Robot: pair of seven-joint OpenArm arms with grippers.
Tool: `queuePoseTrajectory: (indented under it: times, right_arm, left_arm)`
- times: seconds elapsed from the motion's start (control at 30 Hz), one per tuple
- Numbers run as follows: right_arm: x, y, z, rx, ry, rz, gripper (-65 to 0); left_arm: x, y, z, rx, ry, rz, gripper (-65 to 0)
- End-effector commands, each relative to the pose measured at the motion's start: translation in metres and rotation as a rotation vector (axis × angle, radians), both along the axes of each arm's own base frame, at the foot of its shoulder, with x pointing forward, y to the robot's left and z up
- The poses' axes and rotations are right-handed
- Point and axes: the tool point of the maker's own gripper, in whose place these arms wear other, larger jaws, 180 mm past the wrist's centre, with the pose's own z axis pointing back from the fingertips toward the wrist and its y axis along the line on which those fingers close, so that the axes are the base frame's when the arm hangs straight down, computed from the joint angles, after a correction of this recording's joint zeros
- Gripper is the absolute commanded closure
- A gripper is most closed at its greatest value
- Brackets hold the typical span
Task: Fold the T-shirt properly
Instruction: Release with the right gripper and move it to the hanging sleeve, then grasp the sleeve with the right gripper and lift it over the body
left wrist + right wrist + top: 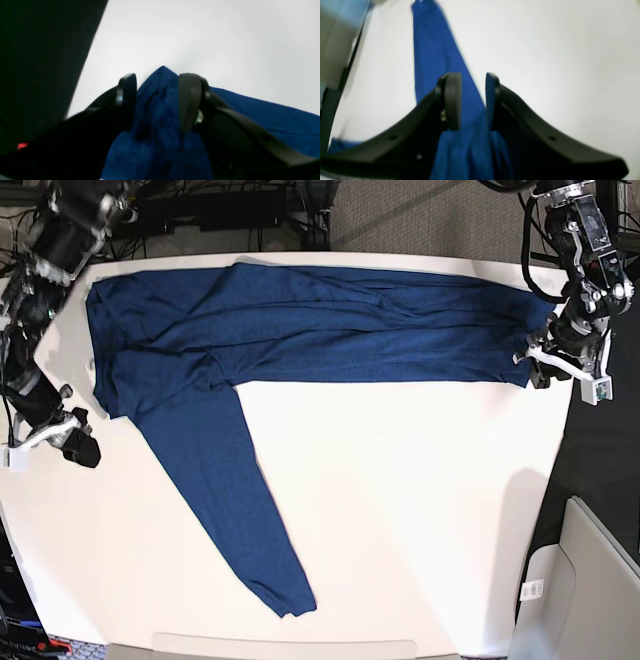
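The dark blue T-shirt [330, 325] lies stretched along the far side of the white table [420, 510]. One long sleeve [235, 500] runs down toward the front edge. My left gripper [540, 365] is at the shirt's right end. In the left wrist view its jaws [158, 100] stand apart, with a bunched point of the cloth [160, 82] between them, unpinched. My right gripper [80, 445] is in the air above the table's left side, just off the shirt's left edge. In the right wrist view its fingers [472, 100] are apart, and blue cloth [432, 50] shows through the gap.
Black cables and gear [220, 205] crowd the space behind the table. A light grey bin-like object [580, 580] stands off the table's lower right corner, over dark floor [600, 450]. The right arm's upper links [60, 240] hang over the back left corner.
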Motion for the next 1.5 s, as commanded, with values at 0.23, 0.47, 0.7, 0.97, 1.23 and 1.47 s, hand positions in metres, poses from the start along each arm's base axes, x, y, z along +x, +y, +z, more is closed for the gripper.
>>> queuePoseTrajectory:
  times: [0.23, 0.47, 0.7, 0.97, 1.23, 1.47]
  right_arm:
    - [0.104, 0.057, 0.011, -0.086, -0.071, 0.034, -17.2]
    - [0.141, 0.099, -0.021, -0.125, -0.081, 0.042, -17.2]
    - [0.148, 0.099, -0.029, -0.126, -0.114, 0.017, -17.2]
    - [0.144, 0.064, -0.033, -0.171, -0.090, -0.051, -17.2]
    - [0.121, 0.073, -0.086, -0.140, 0.053, -0.036, -17.2]
    - [0.106, 0.080, -0.110, -0.125, 0.111, -0.024, -17.1]
  left_arm:
    - [0.007, 0.004, 0.013, 0.022, -0.043, -0.004, -26.6]
    - [0.007, 0.007, 0.014, 0.024, -0.045, 0.003, -26.6]
    - [0.006, 0.007, 0.014, 0.023, -0.042, 0.003, -26.6]
    - [0.007, 0.004, 0.013, 0.022, -0.039, -0.006, -26.6]
    - [0.007, 0.004, 0.015, 0.023, -0.045, -0.009, -26.6]
    - [0.009, 0.002, 0.021, 0.030, -0.059, -0.016, -26.6]
